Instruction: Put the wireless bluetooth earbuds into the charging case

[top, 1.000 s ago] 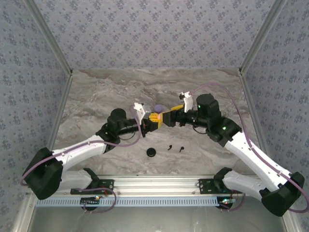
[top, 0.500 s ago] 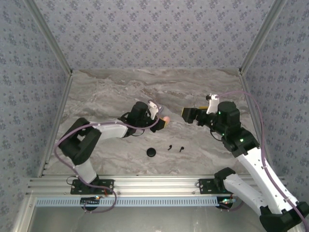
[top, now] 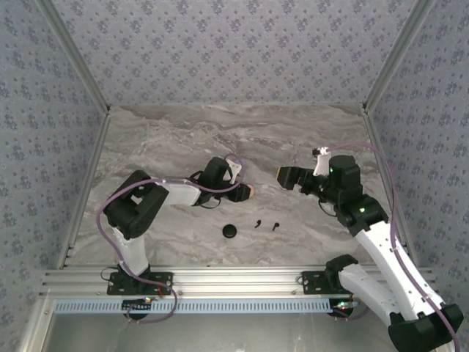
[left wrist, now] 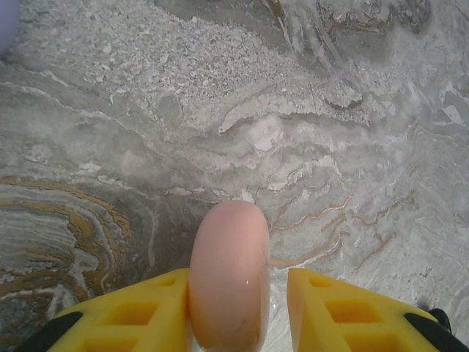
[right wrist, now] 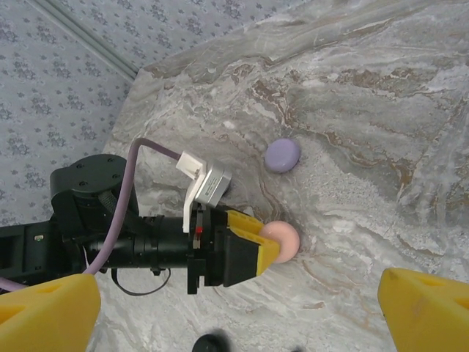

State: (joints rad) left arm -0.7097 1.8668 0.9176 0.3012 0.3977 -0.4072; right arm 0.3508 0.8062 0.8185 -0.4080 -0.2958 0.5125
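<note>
Pink case between left jaws, parted (gap at 1 side); right jaws wide apart.

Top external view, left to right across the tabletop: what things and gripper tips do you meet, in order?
black disc → pink case between the fingers of the left gripper → black earbud → second black earbud → right gripper

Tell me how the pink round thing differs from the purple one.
Colour: the pink disc is pale pink, the lilac disc pale purple. Place: the pink disc sits between the left gripper's yellow fingers; the lilac disc lies alone on the table. Pose: the pink disc stands on edge; the lilac disc lies flat. Both are smooth, rounded and alike in size.
</note>
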